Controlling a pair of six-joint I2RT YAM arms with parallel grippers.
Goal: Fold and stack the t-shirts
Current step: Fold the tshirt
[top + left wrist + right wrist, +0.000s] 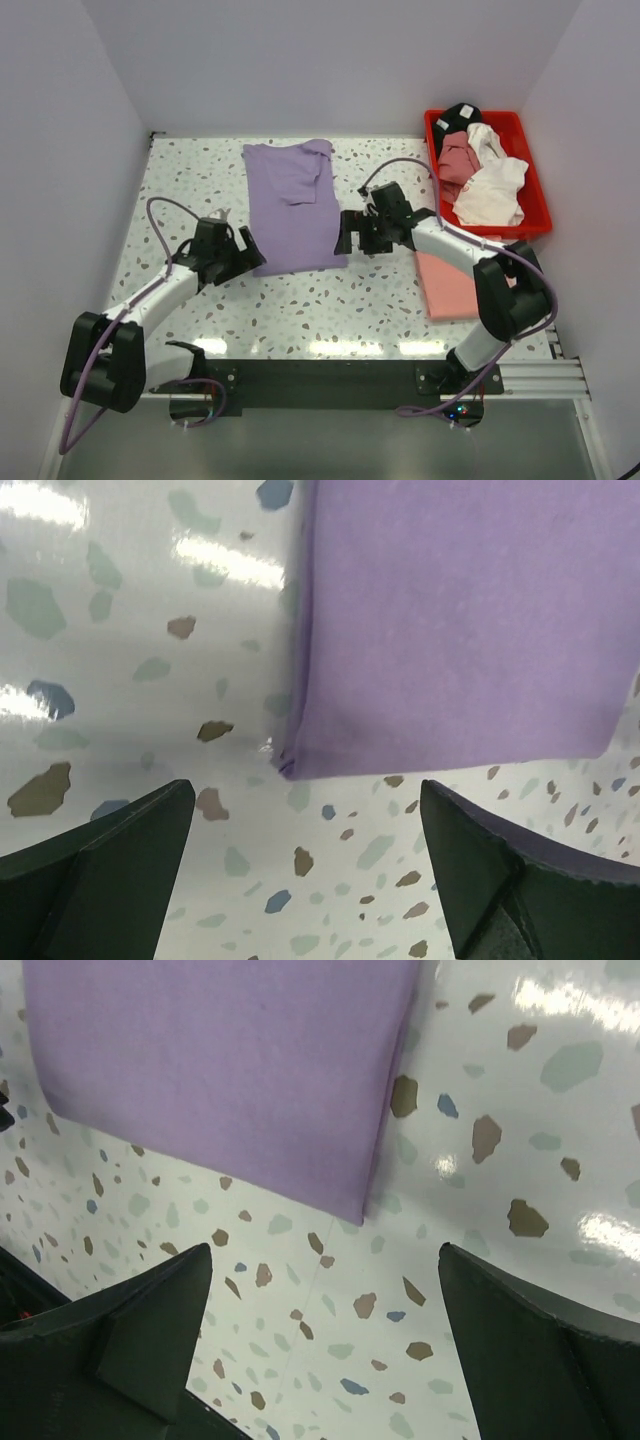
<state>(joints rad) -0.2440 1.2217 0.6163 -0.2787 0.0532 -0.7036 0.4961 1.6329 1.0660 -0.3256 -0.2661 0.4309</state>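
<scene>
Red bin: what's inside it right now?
The red bin holds a crumpled heap. A black shirt lies at the far end, a dusty-rose shirt sits nearer, and a white shirt is beside it toward the near end. The heap hides anything underneath.

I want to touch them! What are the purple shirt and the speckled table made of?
The lavender-purple folded shirt looks like soft, matte cloth: it lies limp and creased. The white speckled tabletop looks hard and glossy, maybe stone or laminate: lights glare off it.
</scene>
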